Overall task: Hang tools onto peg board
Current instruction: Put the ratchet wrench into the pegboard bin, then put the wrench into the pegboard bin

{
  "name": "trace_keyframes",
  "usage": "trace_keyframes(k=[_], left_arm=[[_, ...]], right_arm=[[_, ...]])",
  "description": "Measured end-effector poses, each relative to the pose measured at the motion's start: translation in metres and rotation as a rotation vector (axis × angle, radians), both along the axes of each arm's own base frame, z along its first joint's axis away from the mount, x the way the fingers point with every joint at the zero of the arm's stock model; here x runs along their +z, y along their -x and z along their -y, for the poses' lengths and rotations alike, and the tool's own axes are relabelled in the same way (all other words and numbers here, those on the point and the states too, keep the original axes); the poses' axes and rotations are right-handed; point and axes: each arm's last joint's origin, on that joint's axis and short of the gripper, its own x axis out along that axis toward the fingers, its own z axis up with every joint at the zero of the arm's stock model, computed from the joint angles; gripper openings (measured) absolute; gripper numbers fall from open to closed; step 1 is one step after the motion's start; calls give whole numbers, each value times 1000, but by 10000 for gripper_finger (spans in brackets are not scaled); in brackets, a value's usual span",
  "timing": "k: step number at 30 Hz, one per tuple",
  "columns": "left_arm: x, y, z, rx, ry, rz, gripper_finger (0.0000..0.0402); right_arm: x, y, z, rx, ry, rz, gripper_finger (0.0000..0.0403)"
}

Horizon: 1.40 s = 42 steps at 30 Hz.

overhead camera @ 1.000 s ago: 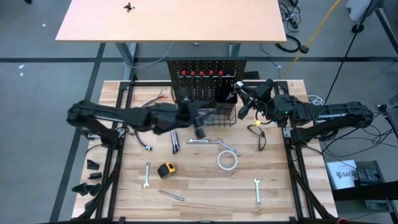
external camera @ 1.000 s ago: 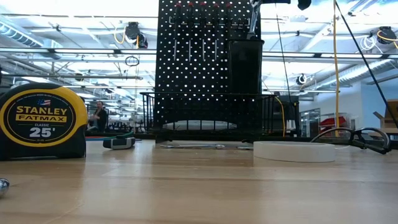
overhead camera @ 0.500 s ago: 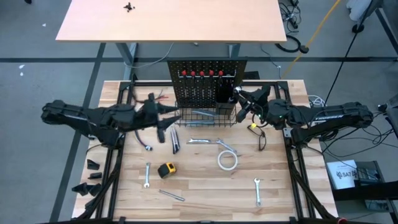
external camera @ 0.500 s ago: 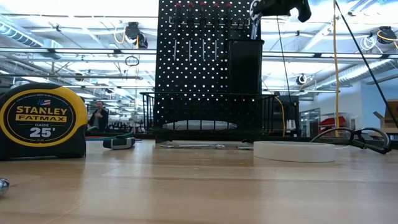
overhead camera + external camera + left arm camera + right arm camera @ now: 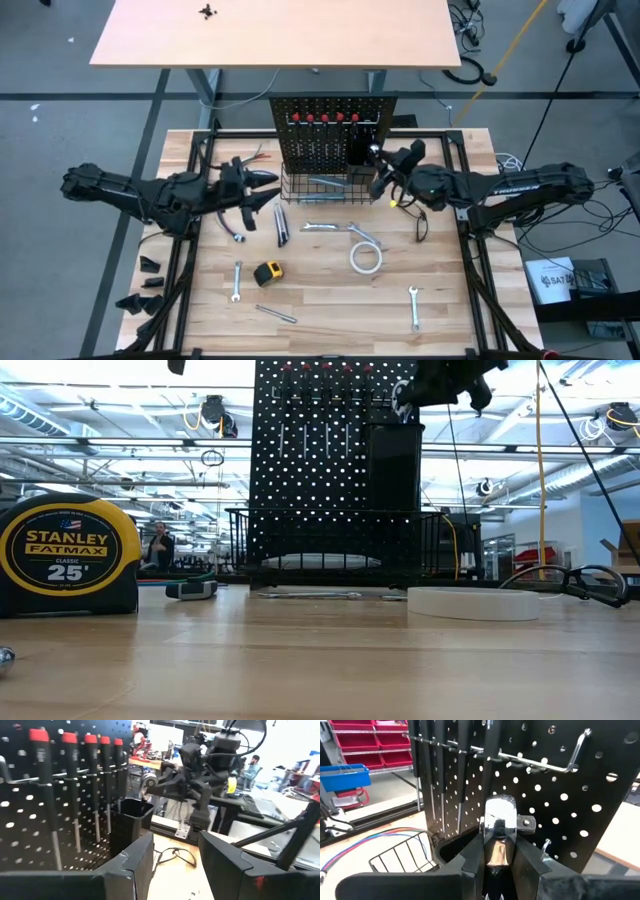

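A: What does the right tool (image 5: 496, 854) hold?

B: It pinches a shiny ratchet (image 5: 501, 815) by its handle, head up. That way the head can go toward the hook (image 5: 555, 761) on the board (image 5: 325, 125), or the handle can drop into the cup (image 5: 129, 822) right under it. Which one it aims for is hard to tell.

A: Why so high up?

B: The tool (image 5: 440, 380) hangs by the top of the board, above the cup, so the ratchet can come down from above.

A: And the left tool (image 5: 255, 192)?

B: Its fingers (image 5: 220, 865) are spread with nothing between them. It waits to the left of the basket (image 5: 335, 187), out of the way.

A: Where are the other things?

B: Five red-top screwdrivers (image 5: 70, 775) hang on the board in a row. Two long grey tools lie in the basket. The tape measure (image 5: 268, 272), tape roll (image 5: 366, 258), and wrenches (image 5: 412, 306) lie on the surface (image 5: 330, 320).
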Motion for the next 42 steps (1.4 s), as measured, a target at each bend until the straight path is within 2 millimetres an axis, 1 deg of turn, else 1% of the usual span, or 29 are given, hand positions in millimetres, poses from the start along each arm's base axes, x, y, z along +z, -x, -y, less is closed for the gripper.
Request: trace_keyframes(k=[2,8,12,18,21,25,29,32,36,39,42], left_arm=[[1,0,1,-27,3,14,160],[2,0,2,-79,4,17,160],[3,1,2,-98,5,20,160],[10,12,1,-122,10,62,160],[14,18,0,-135,12,84,160],[18,26,-1,-147,7,109,160],[18,31,-2,-152,6,104,160],[17,33,0,-215,33,93,160],[9,34,3,-312,116,13,160],[-2,33,4,-333,156,-96,160],[-13,28,5,-339,160,-201,160]], right_arm=[[-1,0,0,4,-3,-11,76],[-4,1,0,-3,-26,-17,171],[-6,2,0,1,-30,-38,209],[-5,3,-1,10,-25,-46,235],[1,8,-1,13,-19,-27,242],[18,17,-1,20,8,12,249],[45,26,-1,38,38,70,251],[66,30,-3,147,30,130,251],[86,28,-15,379,-20,164,251],[92,18,-29,563,-76,166,251],[93,3,-46,672,-104,137,251]])
